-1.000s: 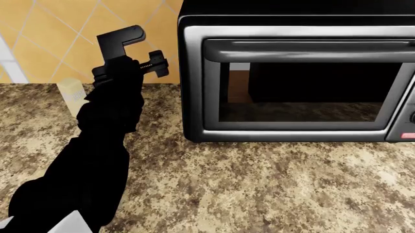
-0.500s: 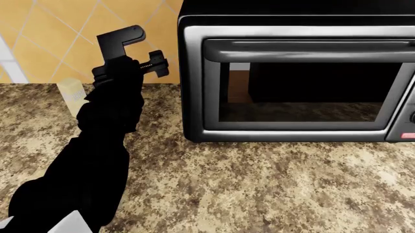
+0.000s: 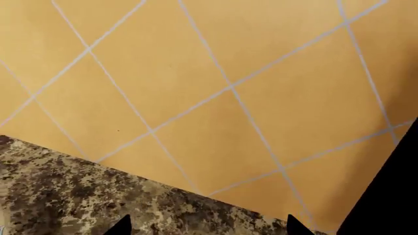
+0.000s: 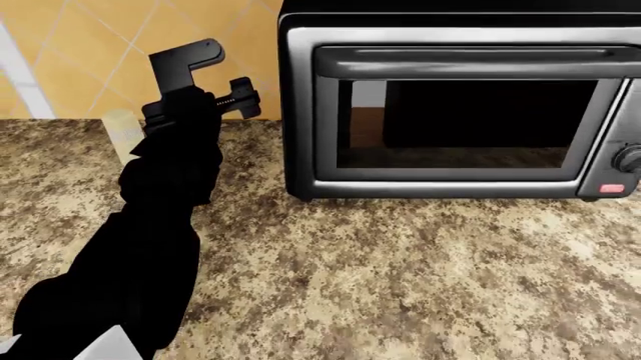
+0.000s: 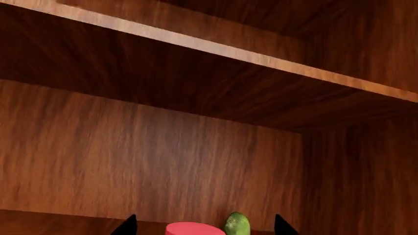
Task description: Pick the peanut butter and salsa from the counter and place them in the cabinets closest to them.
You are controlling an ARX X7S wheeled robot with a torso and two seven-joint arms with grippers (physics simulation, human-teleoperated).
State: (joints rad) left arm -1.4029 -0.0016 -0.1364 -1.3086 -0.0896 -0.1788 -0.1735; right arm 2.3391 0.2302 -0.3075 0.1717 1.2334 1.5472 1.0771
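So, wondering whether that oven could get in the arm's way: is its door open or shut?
Shut. The oven door sits flush in its frame, handle bar across the top, dark interior seen only through the glass.

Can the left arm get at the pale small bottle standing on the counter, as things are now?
Probably yes. The pale bottle stands on the counter just beside the raised left tool, and nothing lies between them.

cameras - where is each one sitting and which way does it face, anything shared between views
Head view: from the robot's head, looking down over the counter at a toaster oven; the raised left arm shows.
Left wrist view: near the left gripper, facing the tiled wall; two fingertips show.
Right wrist view: inside a wooden cabinet, red lid between fingertips.
Shared: head and left wrist views show counter and tiled wall.
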